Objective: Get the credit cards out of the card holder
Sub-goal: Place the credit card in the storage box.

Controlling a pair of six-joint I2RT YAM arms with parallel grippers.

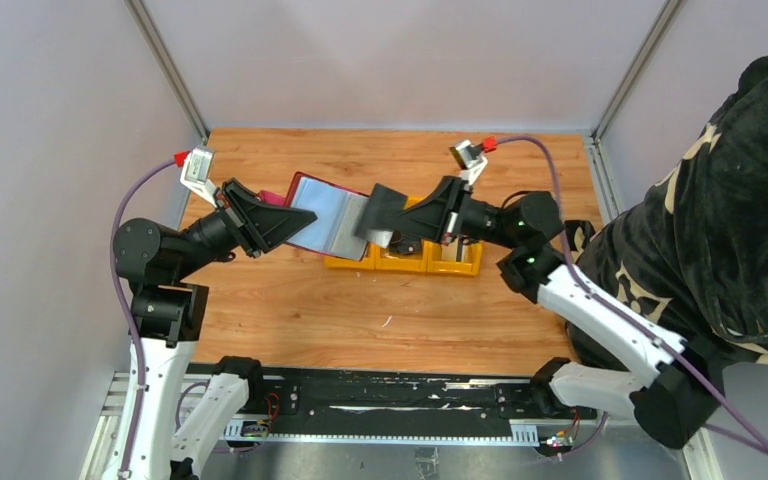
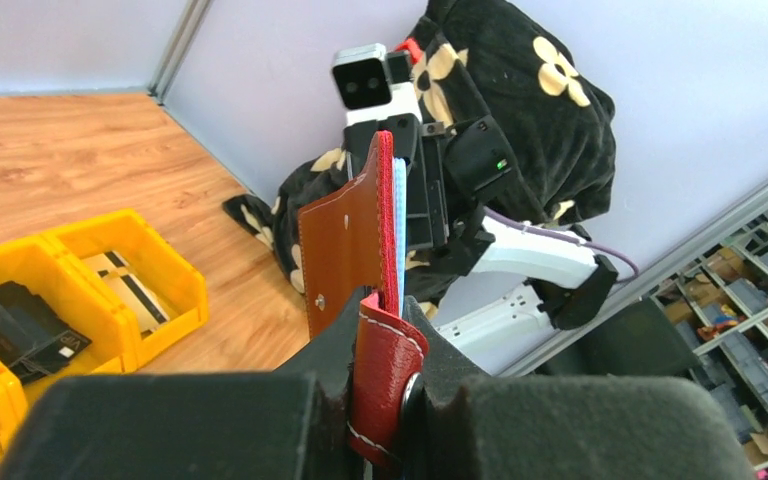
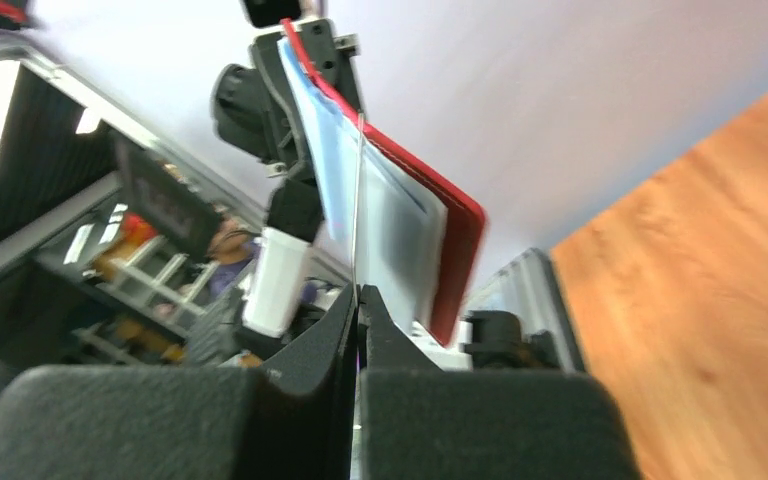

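The dark red card holder (image 1: 312,190) hangs open above the table, its grey-blue lining (image 1: 328,218) facing up. My left gripper (image 1: 282,222) is shut on its left edge; in the left wrist view the pads clamp the red closing tab (image 2: 392,350) and the holder (image 2: 345,240) stands edge-on. My right gripper (image 1: 382,222) is shut on a thin credit card (image 3: 358,200), seen edge-on and still reaching into the holder's pockets (image 3: 400,220). The holder's red cover (image 3: 463,240) lies behind it.
A yellow three-compartment bin (image 1: 404,262) sits on the wooden table under my right gripper, with dark cards (image 2: 22,325) and a striped card (image 2: 132,287) in it. A black flowered cloth is bunched up at the right edge. Cage posts rise at the back corners.
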